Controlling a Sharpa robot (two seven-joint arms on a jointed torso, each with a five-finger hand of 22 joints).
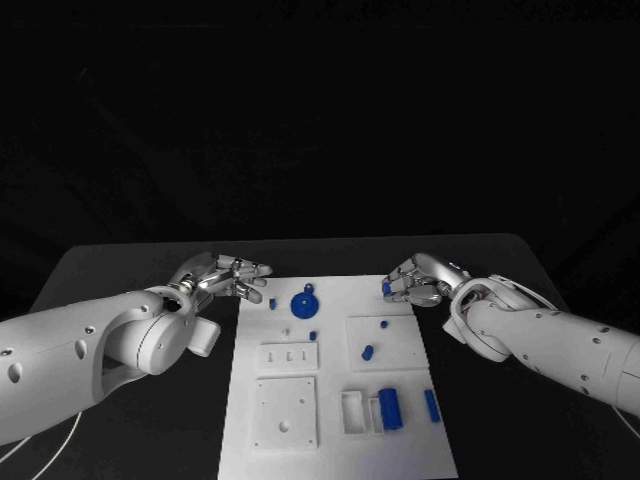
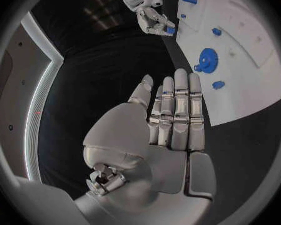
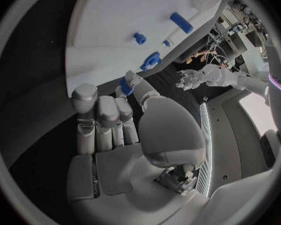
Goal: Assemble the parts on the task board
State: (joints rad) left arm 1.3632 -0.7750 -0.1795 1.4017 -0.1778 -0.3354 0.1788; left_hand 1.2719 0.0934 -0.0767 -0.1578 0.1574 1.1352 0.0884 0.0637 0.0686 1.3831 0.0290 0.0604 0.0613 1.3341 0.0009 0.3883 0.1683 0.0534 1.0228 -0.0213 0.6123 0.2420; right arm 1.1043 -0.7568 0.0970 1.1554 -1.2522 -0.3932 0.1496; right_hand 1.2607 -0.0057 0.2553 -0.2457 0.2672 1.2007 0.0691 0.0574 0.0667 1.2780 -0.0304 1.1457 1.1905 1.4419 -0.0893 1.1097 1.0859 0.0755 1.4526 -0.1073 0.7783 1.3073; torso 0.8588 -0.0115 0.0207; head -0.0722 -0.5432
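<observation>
The right robot hand point(image 1: 418, 281) is apparently pinching a small blue part point(image 1: 387, 288) at the task board point(image 1: 342, 440)'s one-o'clock corner; the left robot hand point(image 1: 222, 277) is hovering spread at eleven. A thin fingertip hold is risking a drop.

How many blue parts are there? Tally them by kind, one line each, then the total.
Blue gears: 2
Long blue bars: 2
Small blue pieces lying on the task board (as far as the head view shows): 4
Small blue piece pinched in the right hand: 1
Total: 9
</observation>
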